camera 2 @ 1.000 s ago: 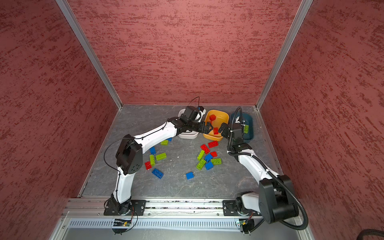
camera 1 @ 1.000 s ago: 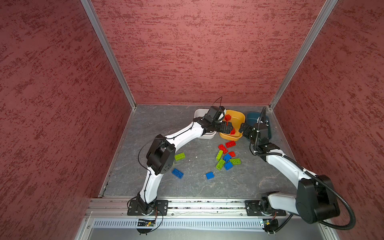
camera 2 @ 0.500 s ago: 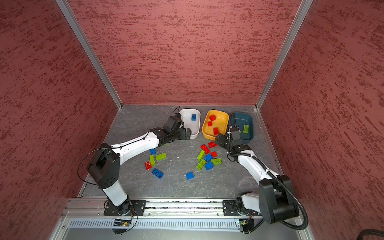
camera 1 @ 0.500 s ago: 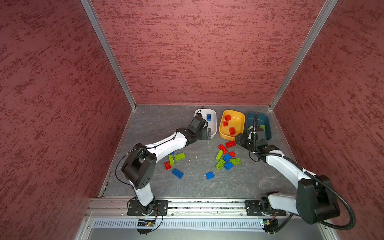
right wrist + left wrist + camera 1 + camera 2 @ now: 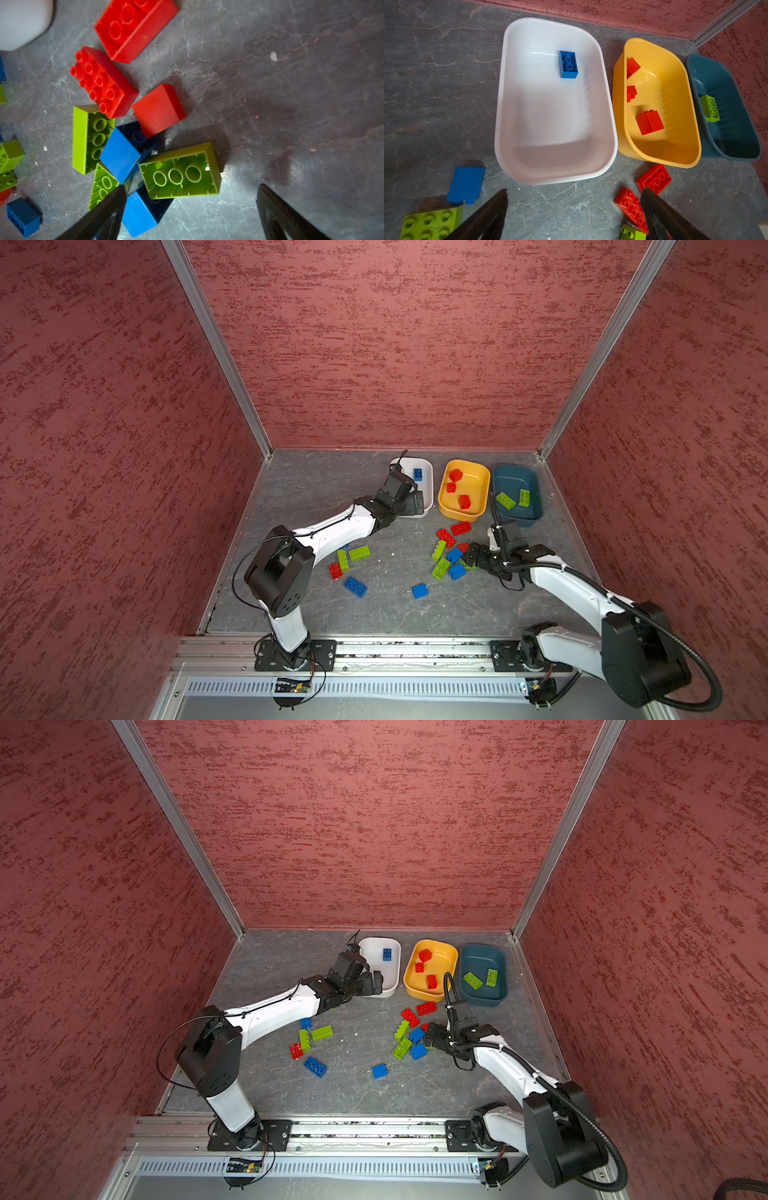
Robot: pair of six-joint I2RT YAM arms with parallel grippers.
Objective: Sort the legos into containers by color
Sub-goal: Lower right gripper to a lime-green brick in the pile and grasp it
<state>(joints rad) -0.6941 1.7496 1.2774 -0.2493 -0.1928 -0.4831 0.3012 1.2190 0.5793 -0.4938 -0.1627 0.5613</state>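
Three containers stand in a row at the back: a white tub [image 5: 428, 489] with one blue brick [image 5: 568, 64], a yellow tub [image 5: 461, 514] with three red legos [image 5: 464, 502], and a teal tub [image 5: 515, 479] with two green legos [image 5: 505, 500]. Loose legos lie in a middle cluster [image 5: 446, 556] and a left cluster [image 5: 349, 560]. My left gripper [image 5: 415, 504] [image 5: 574, 189] hangs open and empty at the white tub's near corner. My right gripper [image 5: 471, 556] [image 5: 192, 186] is open, low at the middle cluster, with an upturned green brick [image 5: 179, 172] just ahead of its fingers.
A lone blue brick [image 5: 419, 591] lies toward the front. Two red bricks [image 5: 453, 533] lie just in front of the yellow tub. Red walls close in the back and both sides; a metal rail [image 5: 395, 649] with the arm bases runs along the front.
My left gripper has drawn back from over the yellow tub to the white tub's near corner. My right gripper has moved from the tubs' front down to the middle cluster.
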